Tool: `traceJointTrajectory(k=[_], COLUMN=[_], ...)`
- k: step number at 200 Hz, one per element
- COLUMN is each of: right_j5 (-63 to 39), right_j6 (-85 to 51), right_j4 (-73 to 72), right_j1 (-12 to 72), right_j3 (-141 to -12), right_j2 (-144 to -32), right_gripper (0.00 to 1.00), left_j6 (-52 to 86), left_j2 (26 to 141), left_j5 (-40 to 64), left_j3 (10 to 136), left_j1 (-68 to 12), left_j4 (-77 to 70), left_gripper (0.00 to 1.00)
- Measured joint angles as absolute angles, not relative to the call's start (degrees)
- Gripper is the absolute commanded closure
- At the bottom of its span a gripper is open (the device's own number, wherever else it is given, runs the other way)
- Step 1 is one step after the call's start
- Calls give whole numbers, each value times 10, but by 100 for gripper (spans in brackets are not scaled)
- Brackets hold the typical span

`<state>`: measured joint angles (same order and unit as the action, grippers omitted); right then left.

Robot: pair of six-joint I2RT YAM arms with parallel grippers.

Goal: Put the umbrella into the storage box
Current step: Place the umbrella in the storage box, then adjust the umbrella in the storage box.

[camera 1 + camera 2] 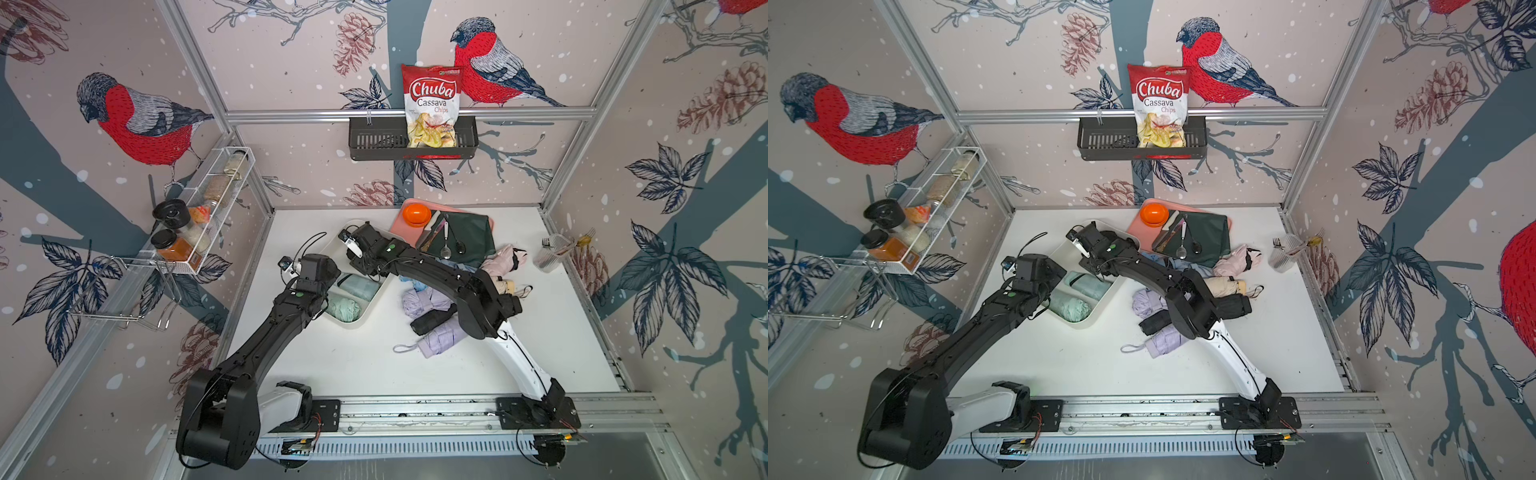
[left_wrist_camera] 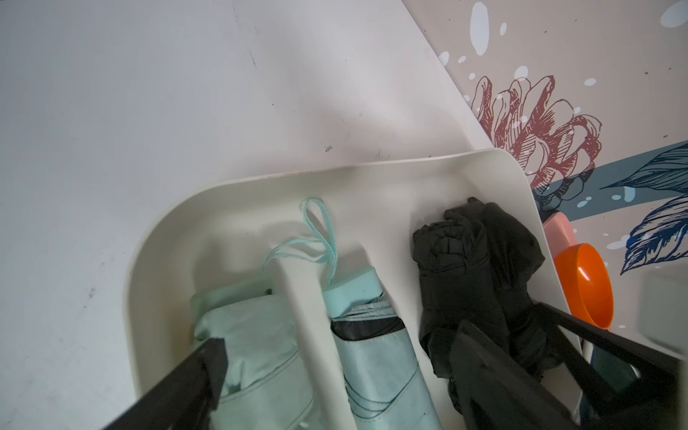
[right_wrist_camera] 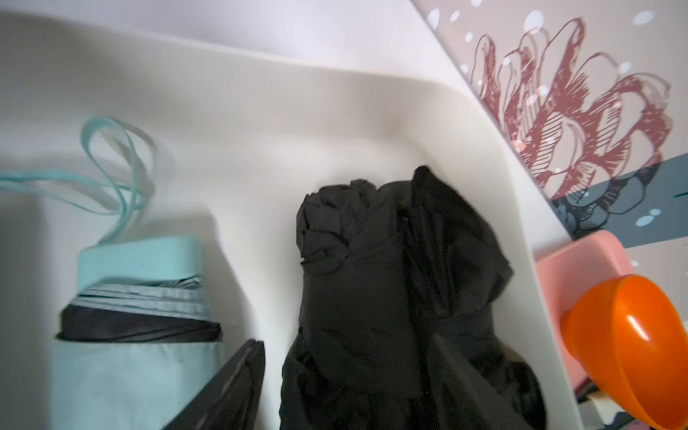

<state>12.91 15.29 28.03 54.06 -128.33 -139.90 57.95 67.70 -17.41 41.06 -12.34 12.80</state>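
Note:
The cream-white storage box (image 1: 360, 323) (image 1: 1080, 323) lies left of the table's middle. It holds two mint-green folded umbrellas (image 2: 260, 346) (image 2: 376, 353) and a black umbrella (image 3: 391, 268) (image 2: 473, 268) along its far wall. My right gripper (image 3: 350, 383) (image 1: 355, 254) reaches into the box, open. The black umbrella lies between its fingers, and a strip of white box floor shows between one finger (image 3: 231, 387) and the cloth. My left gripper (image 2: 346, 372) hangs wide open over the mint umbrellas at the box's near end. Several more folded umbrellas, lilac (image 1: 440, 338), black (image 1: 432, 322) and pink (image 1: 503, 259), are heaped under the right arm.
A pink tray (image 1: 401, 226) behind the box carries an orange bowl (image 1: 416, 214), a green cloth (image 1: 469, 237) and spoons. A clear cup of forks (image 1: 555, 249) stands at the right edge. A black basket with a chips bag (image 1: 432, 104) and a spice rack (image 1: 199, 224) hang on the walls.

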Motion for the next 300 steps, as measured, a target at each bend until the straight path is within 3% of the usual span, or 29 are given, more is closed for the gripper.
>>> traceJointTrajectory(k=[34, 66, 136, 300], right_j5=[106, 12, -184, -140], right_j6=[105, 53, 27, 48], right_j4=[286, 319, 378, 407], right_j1=[528, 499, 500, 537], right_j3=[-1280, -1266, -1279, -1368], right_j2=[-1332, -1300, -1376, -1494], right_gripper=[23, 24, 34, 24], left_j6=[573, 570, 582, 587], left_j2=[658, 638, 627, 642], left_j5=[-186, -205, -241, -237], left_j3=[407, 395, 372, 364], left_j1=[-123, -123, -123, -123], left_j4=[131, 135, 167, 169], left_gripper=[3, 3, 3, 3])
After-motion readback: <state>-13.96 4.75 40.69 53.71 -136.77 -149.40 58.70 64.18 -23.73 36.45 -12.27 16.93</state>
